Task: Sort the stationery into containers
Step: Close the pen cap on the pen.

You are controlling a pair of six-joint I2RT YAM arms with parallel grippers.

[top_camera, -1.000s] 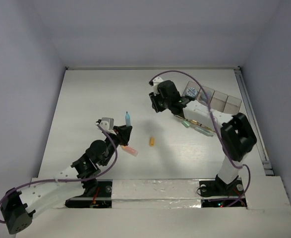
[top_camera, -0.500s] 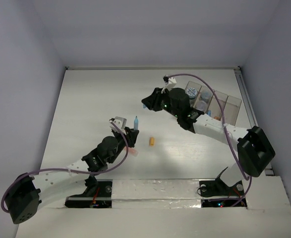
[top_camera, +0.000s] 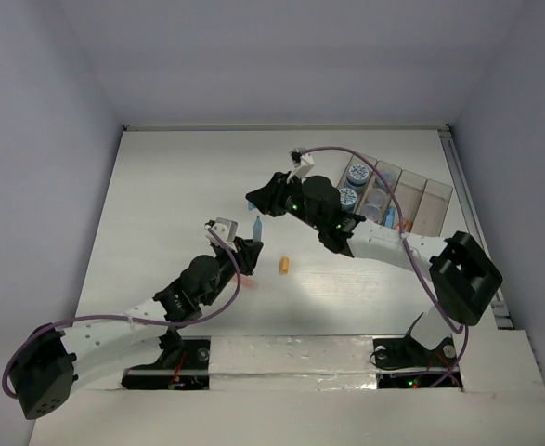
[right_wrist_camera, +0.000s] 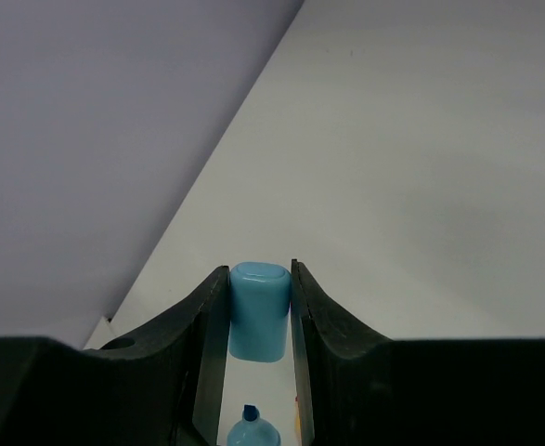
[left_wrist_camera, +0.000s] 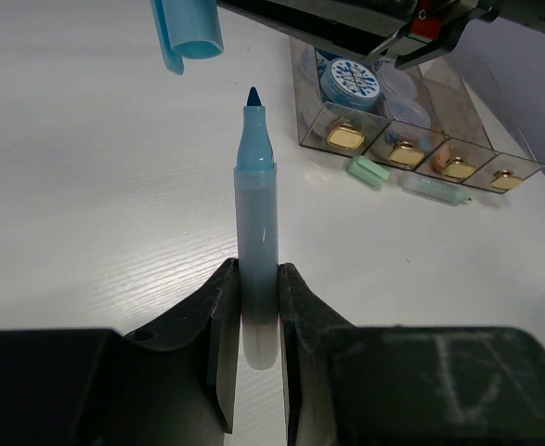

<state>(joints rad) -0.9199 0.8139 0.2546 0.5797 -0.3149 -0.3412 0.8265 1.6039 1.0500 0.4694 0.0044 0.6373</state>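
2 white arms (top_camera: 105,327), black joints (top_camera: 462,274), black fingers (left_wrist_camera: 221,344), looping purple cables (top_camera: 342,150).

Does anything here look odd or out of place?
The blue marker in the left gripper is uncapped; a blue cap is pinched in the right gripper above its tip. A pale green marker and a loose green cap lie on the table beside the organiser box, not in it. An orange cap lies mid-table.

Top external: high behind the arm bases, looking down on the whole surface (top_camera: 161,204). Left wrist: close, faces far right corner. Right wrist: close, faces left edge. Both wrist views share blue marker (left_wrist_camera: 255,214) and blue cap (right_wrist_camera: 258,321).
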